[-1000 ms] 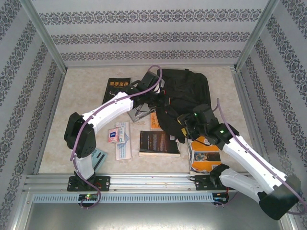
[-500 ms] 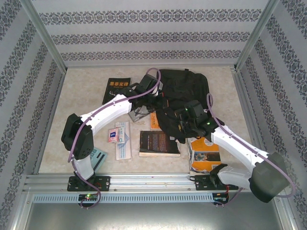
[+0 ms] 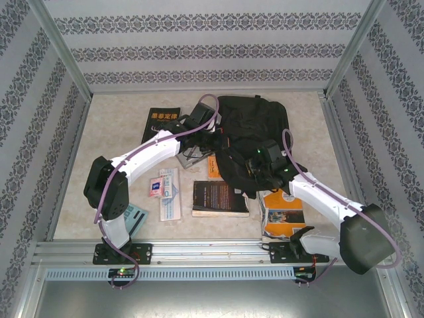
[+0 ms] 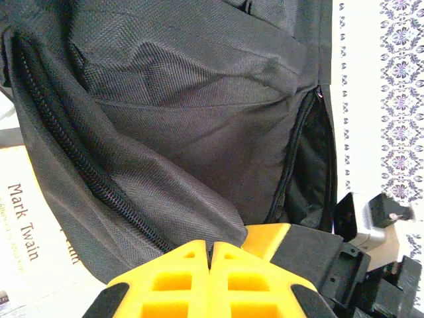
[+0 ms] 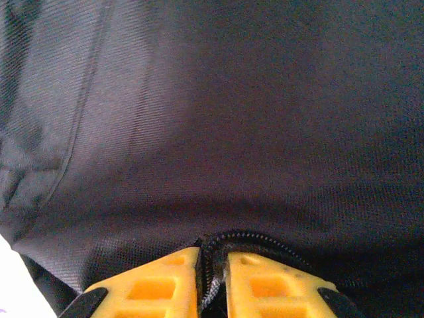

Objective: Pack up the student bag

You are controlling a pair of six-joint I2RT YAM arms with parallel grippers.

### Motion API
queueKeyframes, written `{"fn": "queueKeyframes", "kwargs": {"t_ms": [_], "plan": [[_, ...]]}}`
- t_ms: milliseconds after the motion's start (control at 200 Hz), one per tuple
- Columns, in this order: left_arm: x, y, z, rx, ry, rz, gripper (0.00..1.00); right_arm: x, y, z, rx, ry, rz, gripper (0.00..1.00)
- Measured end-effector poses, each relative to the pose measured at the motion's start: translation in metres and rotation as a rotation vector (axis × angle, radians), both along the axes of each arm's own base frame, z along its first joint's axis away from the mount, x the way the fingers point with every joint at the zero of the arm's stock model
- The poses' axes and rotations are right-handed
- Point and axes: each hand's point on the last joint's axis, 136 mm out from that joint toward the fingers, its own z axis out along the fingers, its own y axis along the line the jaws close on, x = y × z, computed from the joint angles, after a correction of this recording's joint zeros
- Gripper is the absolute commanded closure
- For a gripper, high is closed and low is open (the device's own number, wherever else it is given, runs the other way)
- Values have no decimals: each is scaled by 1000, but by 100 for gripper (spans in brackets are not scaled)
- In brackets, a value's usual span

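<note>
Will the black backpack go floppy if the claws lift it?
Probably floppy: the backpack fabric creases and folds where the left claw pinches it. It likely sags between grips. The woven cloth looks grippy, so the right claw probably won't slip.

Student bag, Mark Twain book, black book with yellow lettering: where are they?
student bag (image 3: 258, 122), top external view, its far fabric panel.
Mark Twain book (image 4: 25, 218), left wrist view, pale cover by the author's name.
black book (image 3: 161, 126), top external view, cover below the yellow lettering.
</note>
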Motion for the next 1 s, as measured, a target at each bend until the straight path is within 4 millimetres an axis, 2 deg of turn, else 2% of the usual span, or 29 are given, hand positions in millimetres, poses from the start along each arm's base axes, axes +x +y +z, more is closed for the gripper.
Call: {"fn": "queueKeyframes", "kwargs": {"t_ms": [120, 295, 375, 470, 570, 670, 739, 814, 904, 939, 999], "plan": [[3, 4, 0, 0, 1, 10, 100, 13, -4, 26, -105, -110, 184, 89], [6, 7, 0, -8, 5, 10, 100, 26, 2, 72, -237, -325, 530, 60], [6, 7, 0, -11, 6, 7, 100, 23, 10, 76, -275, -382, 659, 53], [6, 8, 1, -12, 7, 5, 100, 17, 16, 66, -302, -394, 782, 46], [7, 9, 0, -11, 6, 7, 100, 13, 20, 54, -311, -381, 868, 44], [6, 10, 0, -8, 8, 0, 100, 3, 26, 57, -328, -400, 931, 44], [6, 11, -1, -5, 8, -5, 100, -8, 33, 69, -330, -441, 971, 47], [5, 11, -1, -2, 8, -9, 100, -21, 40, 92, -311, -518, 996, 51], [4, 11, -2, -2, 10, -15, 100, -30, 37, 117, -306, -603, 984, 54], [4, 11, -1, -2, 10, -16, 100, -30, 34, 125, -310, -627, 970, 53], [4, 11, -1, -3, 9, -22, 100, -27, 27, 130, -320, -641, 946, 43]]}}
